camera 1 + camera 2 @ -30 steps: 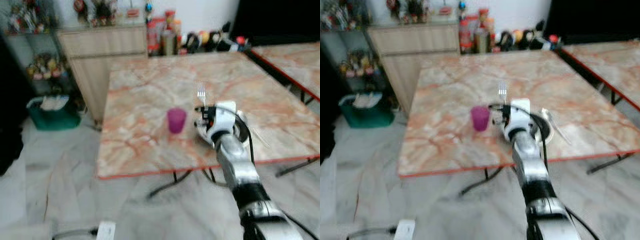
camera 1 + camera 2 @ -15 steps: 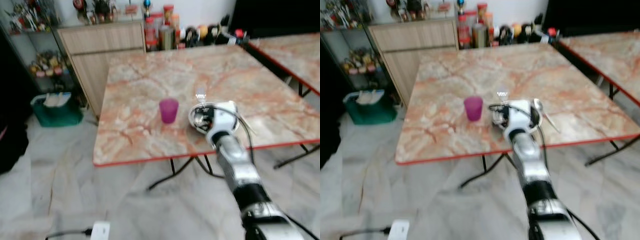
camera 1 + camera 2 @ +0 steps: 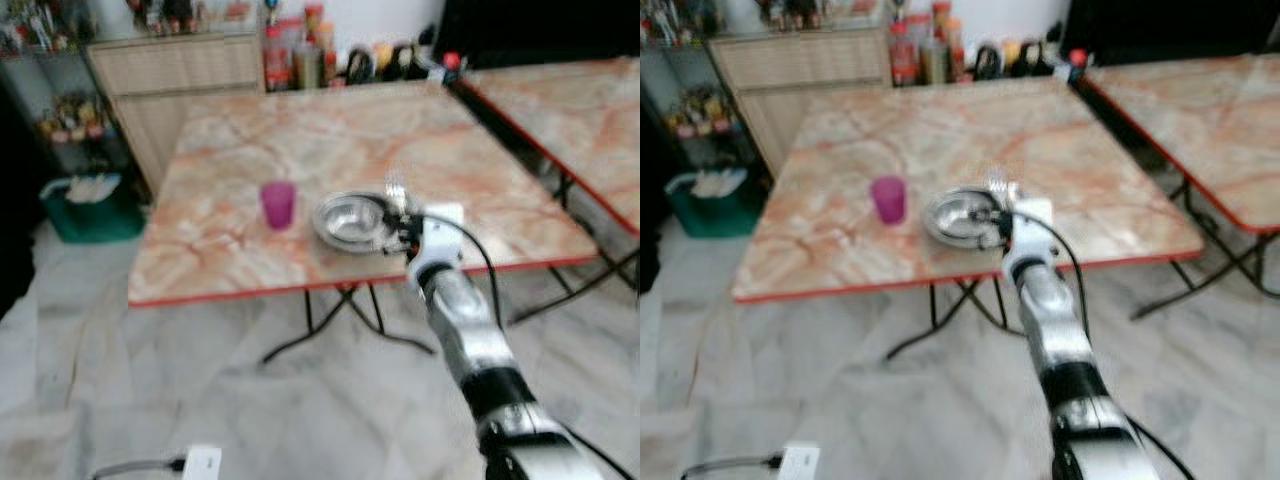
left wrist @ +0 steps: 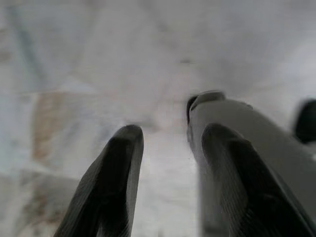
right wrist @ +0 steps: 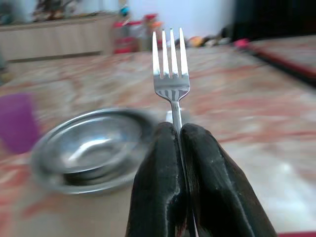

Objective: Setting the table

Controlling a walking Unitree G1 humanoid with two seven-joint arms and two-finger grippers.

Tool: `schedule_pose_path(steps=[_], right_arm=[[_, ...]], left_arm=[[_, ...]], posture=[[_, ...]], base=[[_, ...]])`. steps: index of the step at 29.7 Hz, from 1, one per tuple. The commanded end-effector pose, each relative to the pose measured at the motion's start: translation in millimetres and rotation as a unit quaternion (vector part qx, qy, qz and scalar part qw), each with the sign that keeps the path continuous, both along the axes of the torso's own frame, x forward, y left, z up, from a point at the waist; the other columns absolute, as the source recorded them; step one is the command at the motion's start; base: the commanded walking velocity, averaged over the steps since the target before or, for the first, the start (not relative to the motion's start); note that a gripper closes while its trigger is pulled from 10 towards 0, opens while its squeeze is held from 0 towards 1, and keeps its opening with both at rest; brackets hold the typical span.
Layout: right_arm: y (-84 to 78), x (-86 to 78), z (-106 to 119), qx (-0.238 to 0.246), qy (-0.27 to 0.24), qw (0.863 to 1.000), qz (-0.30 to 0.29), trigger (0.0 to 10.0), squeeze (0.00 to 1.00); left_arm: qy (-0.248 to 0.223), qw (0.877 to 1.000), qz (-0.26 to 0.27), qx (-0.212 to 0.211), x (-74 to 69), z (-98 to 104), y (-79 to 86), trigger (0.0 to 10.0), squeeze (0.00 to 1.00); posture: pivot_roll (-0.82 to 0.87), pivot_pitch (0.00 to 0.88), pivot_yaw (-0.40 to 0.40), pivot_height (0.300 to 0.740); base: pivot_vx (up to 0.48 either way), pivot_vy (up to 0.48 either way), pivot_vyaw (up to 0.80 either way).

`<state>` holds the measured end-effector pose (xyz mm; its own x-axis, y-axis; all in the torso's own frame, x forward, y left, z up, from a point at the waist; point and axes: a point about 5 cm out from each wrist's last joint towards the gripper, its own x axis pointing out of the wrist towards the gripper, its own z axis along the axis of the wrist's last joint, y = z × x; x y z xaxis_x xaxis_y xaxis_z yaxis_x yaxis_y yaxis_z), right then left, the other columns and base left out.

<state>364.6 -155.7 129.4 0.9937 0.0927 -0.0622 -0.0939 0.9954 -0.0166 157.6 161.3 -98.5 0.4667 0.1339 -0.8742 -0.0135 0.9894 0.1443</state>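
My right gripper (image 3: 400, 228) is shut on a silver fork (image 5: 171, 64), held upright with the tines up, its handle pinched between the two black fingers (image 5: 158, 173). It hovers over the front part of the marble table (image 3: 330, 130), just right of a metal bowl (image 3: 350, 220). A purple cup (image 3: 278, 204) stands left of the bowl. My left gripper (image 4: 168, 138) hangs over the pale floor with its fingers apart and nothing between them.
A second marble table (image 3: 570, 100) stands to the right across a narrow gap. Bottles (image 3: 300, 55) and a wooden cabinet (image 3: 170, 60) line the back wall. A green basket (image 3: 90, 205) and a white power block (image 3: 203, 462) sit on the floor.
The whole view has shifted, with the table now further left. The bowl, earlier behind my right gripper, now shows to its left. The fork stays gripped.
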Motion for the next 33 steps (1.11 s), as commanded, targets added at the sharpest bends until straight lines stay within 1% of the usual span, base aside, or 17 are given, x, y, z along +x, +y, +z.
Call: schedule_pose_path(steps=[1,7,16,21,27,33], right_arm=[[13.2,2.1,5.2,0.007,-0.007,1.0,0.016,10.0,0.0],[14.1,1.8,4.5,0.007,-0.006,1.0,0.018,10.0,0.0],[13.9,2.1,1.6,0.006,0.0,1.0,0.017,10.0,0.0],[13.2,1.4,-0.7,0.006,0.003,1.0,0.015,10.0,0.0],[12.9,2.5,0.7,0.006,0.001,1.0,0.017,10.0,0.0],[15.7,2.6,1.8,-0.011,-0.002,1.0,0.029,10.0,0.0]], left_arm=[[0.017,1.0,0.005,0.008,-7.9,-2.8,8.0,10.0,0.0],[0.019,1.0,0.009,0.007,-8.5,-3.1,8.0,10.0,0.0],[0.006,1.0,0.025,-0.003,-8.0,-2.6,7.4,10.0,0.0],[0.008,1.0,0.024,-0.003,-8.5,-2.8,7.4,10.0,0.0],[0.009,1.0,0.024,0.001,-8.6,-2.9,7.7,10.0,0.0],[0.01,1.0,0.024,0.001,-8.6,-2.9,7.6,10.0,0.0]], posture=[[0.02,0.0,0.026,0.74],[0.02,0.0,0.026,0.74],[0.02,0.0,0.025,0.74],[0.02,0.0,0.023,0.74],[0.02,0.0,0.022,0.74],[0.02,0.0,0.021,0.74]], base=[[0.0,-0.435,0.0],[0.0,-0.418,0.0],[0.0,0.0,0.0],[0.0,0.0,0.0],[0.361,0.0,0.0],[0.401,0.0,0.0]])
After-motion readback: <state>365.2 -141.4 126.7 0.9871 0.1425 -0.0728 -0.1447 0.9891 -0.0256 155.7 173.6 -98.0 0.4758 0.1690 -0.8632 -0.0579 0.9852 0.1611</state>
